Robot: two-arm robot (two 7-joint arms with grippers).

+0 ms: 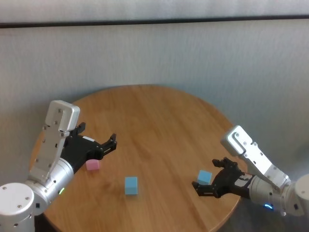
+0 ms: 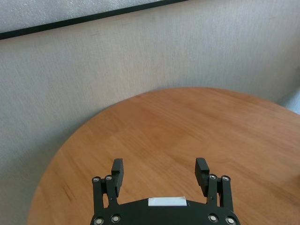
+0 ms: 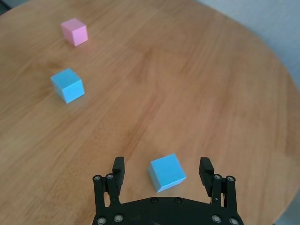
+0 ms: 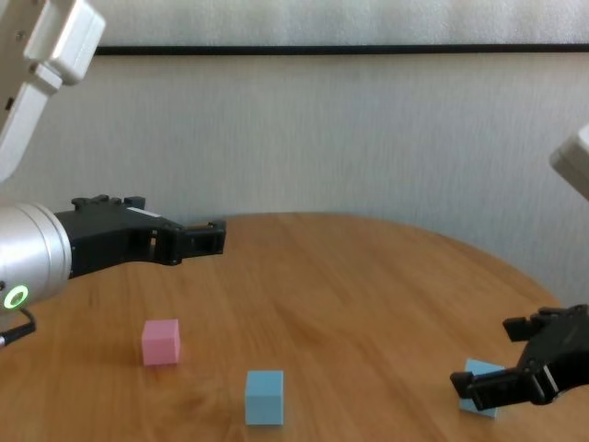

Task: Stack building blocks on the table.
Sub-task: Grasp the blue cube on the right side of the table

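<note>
Three cubes lie apart on the round wooden table. The pink cube lies at the left, just below my left gripper, which is open, empty and held above the table. A light blue cube sits near the front middle. A second light blue cube rests on the table at the right, between the spread fingers of my open right gripper. In the right wrist view this cube sits between the fingers without touching them, with the other blue cube and the pink cube farther off.
A grey wall stands behind the table. The table edge curves close to my right gripper. Bare wood lies across the middle and far side of the table.
</note>
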